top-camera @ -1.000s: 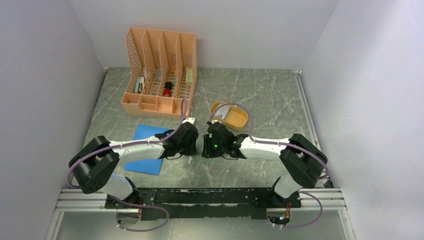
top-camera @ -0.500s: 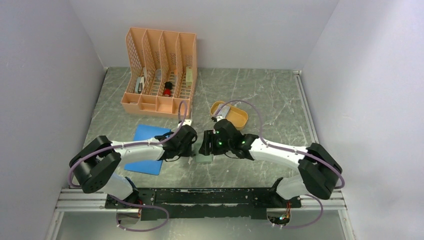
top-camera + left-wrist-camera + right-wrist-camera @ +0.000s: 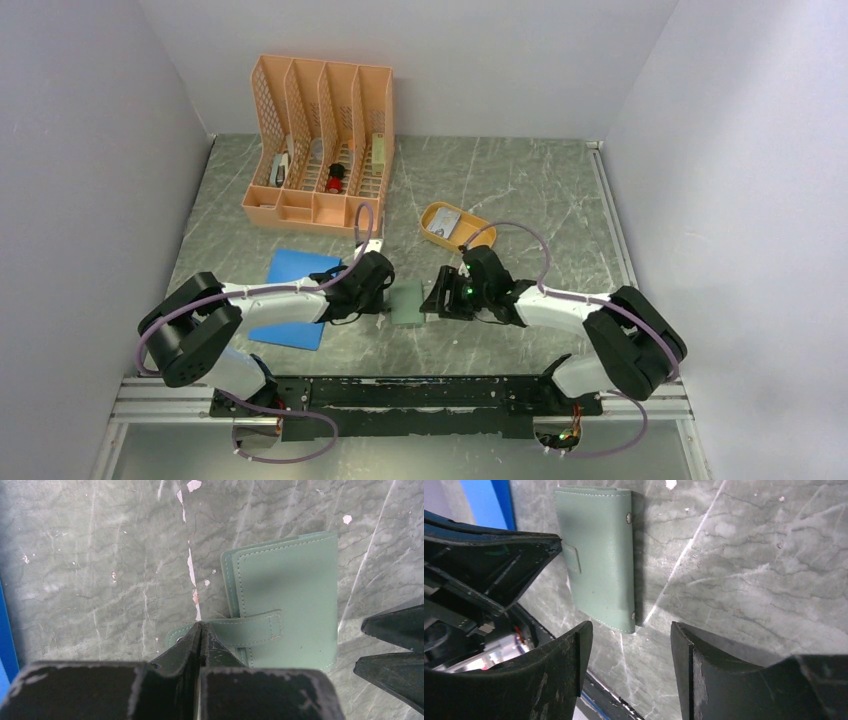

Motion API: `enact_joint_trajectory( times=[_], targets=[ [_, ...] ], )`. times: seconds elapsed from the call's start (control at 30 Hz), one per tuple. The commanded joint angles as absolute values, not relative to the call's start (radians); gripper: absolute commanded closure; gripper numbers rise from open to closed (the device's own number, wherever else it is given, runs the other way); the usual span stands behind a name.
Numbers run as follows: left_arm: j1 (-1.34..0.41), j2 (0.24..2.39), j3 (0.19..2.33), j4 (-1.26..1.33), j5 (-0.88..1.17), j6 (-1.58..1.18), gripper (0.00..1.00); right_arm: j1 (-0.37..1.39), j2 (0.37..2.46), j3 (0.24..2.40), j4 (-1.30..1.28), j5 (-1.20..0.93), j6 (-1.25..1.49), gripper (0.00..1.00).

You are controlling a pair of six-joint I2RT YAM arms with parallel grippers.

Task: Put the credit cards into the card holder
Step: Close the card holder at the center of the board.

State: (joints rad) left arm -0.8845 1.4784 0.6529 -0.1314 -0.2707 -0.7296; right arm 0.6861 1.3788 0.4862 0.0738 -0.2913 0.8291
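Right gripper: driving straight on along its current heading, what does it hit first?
Likely the card holder, lying flat on the table just ahead of the open right gripper. The left gripper, shut on its tab, sits beyond. Depth is uncertain.

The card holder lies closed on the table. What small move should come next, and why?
Probably the left end effector should lift the tab it pinches, swinging the card holder open. Its jaws are shut on the tab's free end, the card holder lies flat and closed, and the right end effector stands open beside it, holding nothing.
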Motion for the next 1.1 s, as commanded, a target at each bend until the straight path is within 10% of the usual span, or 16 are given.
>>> enact_joint_trajectory(
  times=[0.0,0.53,0.77,1.07],
  targets=[
    [-0.886,1.535,0.606,-0.165,-0.299,-0.757,0.95,0.653,1.417,0.447,0.242,-0.405,0.899,0.37],
    [-0.886,1.484,0.595,-0.147,-0.227,-0.792,0.94,0.656,1.543,0.480,0.264,-0.407,0.885,0.45],
    [-0.887,1.338,0.657,-0.253,-0.280,-0.765,0.61,0.655,1.501,0.495,0.184,-0.360,0.844,0.42],
    [-0.891,1.324,0.698,-0.181,-0.159,-0.736,0.52,0.655,1.467,0.508,0.140,-0.329,0.827,0.42]
  ],
)
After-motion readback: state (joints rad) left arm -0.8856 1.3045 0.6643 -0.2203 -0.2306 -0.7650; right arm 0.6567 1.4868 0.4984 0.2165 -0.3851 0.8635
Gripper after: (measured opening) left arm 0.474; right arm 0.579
